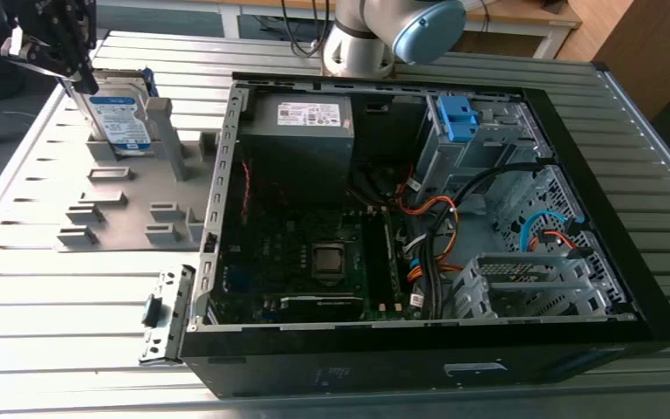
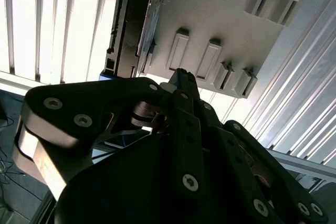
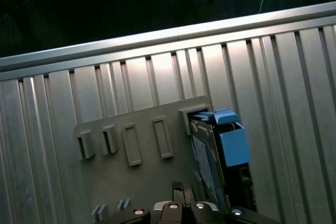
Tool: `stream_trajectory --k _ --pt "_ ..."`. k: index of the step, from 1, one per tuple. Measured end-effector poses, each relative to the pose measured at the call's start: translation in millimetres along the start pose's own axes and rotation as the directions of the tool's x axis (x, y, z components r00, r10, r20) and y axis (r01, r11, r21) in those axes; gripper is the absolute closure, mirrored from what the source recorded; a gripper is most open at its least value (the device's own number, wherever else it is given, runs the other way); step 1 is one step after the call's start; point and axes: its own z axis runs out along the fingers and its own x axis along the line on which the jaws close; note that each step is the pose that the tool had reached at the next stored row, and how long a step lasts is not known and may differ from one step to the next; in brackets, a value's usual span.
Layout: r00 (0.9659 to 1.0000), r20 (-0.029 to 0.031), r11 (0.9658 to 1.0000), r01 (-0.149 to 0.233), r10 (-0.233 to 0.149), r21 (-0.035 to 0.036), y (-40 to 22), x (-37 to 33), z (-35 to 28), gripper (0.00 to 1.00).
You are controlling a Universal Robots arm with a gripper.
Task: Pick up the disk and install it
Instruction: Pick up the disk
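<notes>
The disk (image 1: 119, 118) stands upright on edge in a slot of the grey holder plate (image 1: 114, 201) at the exterior view's left, showing its blue-and-white label and blue carrier. My gripper (image 1: 79, 81) hangs at the disk's upper far corner, shut and holding nothing. In the first wrist view the disk (image 3: 207, 163) and its blue carrier (image 3: 232, 141) lie just beside the gripper (image 3: 178, 188). In the second wrist view the disk (image 2: 149, 22) appears edge-on, a little apart from the gripper (image 2: 181, 73).
An open black computer case (image 1: 649, 288) lies on the slatted metal table (image 1: 67, 288), at the exterior view's right of the holder. Inside are a grey power supply box (image 1: 300, 131), a blue clip (image 1: 456, 118) on the drive cage and loose cables (image 1: 428, 227). The arm's base (image 1: 365, 39) stands behind the case.
</notes>
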Motion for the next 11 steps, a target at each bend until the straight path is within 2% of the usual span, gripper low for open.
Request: stream_trajectory --k 11 --pt "0.9996 -0.0004 0.9996 0.027 -0.027 -0.0009 0.0 0.0 0.0 0.89"
